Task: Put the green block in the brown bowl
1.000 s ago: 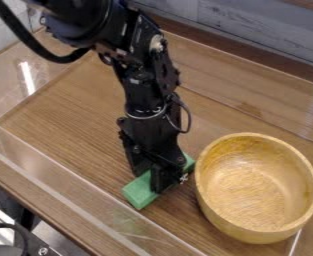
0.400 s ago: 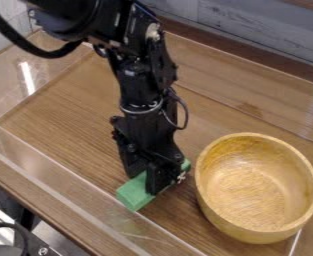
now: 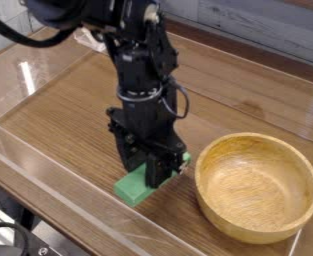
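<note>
Claw point(image 3: 156, 170) at centre frame points straight down from your black arm point(image 3: 139, 70), its jaws clamped on the green block point(image 3: 141, 184), gripping the bar around its middle. You have one view only, from above and to the side of the wooden table point(image 3: 65, 110), with a clear wall point(image 3: 65, 175) running along the lower left.

Look at the block first: part of it shows below the fingers, a bright green slab whose long axis slants from the claw down toward the lower left of the frame. Its low end sits right at the tabletop; whether it has cleared the wood or is touching it, you cannot tell from this angle.

Now the bowl point(image 3: 259, 186): it stands at the lower right of the frame, just beside the claw, its thick rim close to the arm's right flank and its hollow open and unoccupied. The block is not in it yet.

The relation that matters is simple. The bowl lies to the right of the claw and slightly lower in the frame, while the bar trails away on the opposite side. Judged from this, the carry is barely begun; you would likely need enough height for the trailing end to pass over the near rim before letting go.
</note>
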{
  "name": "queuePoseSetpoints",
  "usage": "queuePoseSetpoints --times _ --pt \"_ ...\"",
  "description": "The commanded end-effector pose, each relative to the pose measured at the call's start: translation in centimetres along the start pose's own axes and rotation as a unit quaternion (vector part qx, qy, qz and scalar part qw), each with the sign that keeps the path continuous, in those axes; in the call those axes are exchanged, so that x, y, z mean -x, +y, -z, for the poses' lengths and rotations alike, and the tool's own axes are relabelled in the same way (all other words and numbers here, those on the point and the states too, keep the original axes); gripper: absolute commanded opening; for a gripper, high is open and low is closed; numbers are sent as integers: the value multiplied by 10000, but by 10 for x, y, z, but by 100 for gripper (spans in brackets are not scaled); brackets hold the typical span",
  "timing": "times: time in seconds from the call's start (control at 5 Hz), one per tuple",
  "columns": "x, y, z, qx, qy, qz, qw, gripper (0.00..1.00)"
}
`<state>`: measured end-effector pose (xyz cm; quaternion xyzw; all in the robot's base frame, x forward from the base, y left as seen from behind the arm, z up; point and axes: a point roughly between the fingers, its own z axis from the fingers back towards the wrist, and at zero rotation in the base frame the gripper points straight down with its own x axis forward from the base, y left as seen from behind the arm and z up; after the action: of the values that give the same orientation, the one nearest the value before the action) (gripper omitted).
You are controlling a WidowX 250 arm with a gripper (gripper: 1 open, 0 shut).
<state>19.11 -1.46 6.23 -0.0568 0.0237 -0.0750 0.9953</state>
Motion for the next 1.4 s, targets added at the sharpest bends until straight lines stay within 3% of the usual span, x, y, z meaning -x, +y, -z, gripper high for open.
queuePoseSetpoints --times 0.0,0.6,1.0,1.2 --pt "-12 -9 -25 -27 -262 -94 9996 0" --pt "-25 -54 -51 15 -360 -58 9993 0" --pt "-35 -118 -36 0 -419 82 9991 0" --pt "-32 -141 -30 9 -458 121 9989 0"
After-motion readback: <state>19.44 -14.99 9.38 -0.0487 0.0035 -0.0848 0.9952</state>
